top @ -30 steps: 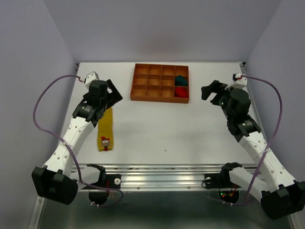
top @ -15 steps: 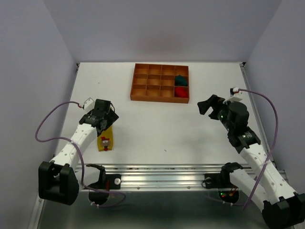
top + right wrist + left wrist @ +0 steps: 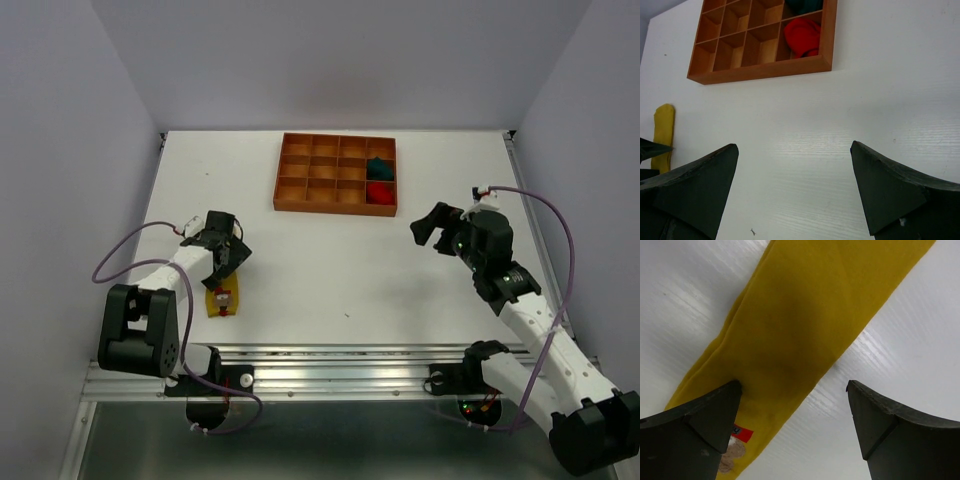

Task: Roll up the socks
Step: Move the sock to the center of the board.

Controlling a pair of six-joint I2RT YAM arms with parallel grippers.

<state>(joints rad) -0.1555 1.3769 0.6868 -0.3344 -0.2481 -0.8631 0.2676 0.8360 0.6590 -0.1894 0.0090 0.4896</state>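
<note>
A yellow sock [image 3: 800, 320] lies flat on the white table, its patterned end [image 3: 222, 298] toward the near edge. My left gripper [image 3: 226, 268] hangs open just above it; in the left wrist view the left gripper [image 3: 792, 385] has one finger over the sock and the other over bare table. A red sock [image 3: 378, 192] and a teal sock [image 3: 378, 167] sit bundled in the tray's right-hand compartments. My right gripper [image 3: 428, 228] is open over bare table, to the right of the tray. The right wrist view shows the right gripper [image 3: 795, 147] empty, with the red sock [image 3: 802, 37] ahead.
The orange-brown compartmented tray [image 3: 330, 208] stands at the back centre, also seen as the tray [image 3: 760, 67] in the right wrist view. The yellow sock [image 3: 662, 132] shows at that view's left edge. A purple cable loops beside each arm.
My left arm has pulled back toward the near edge, its gripper sliding down along the yellow sock. The right gripper has drifted slightly left and nearer. Both stay open.
</note>
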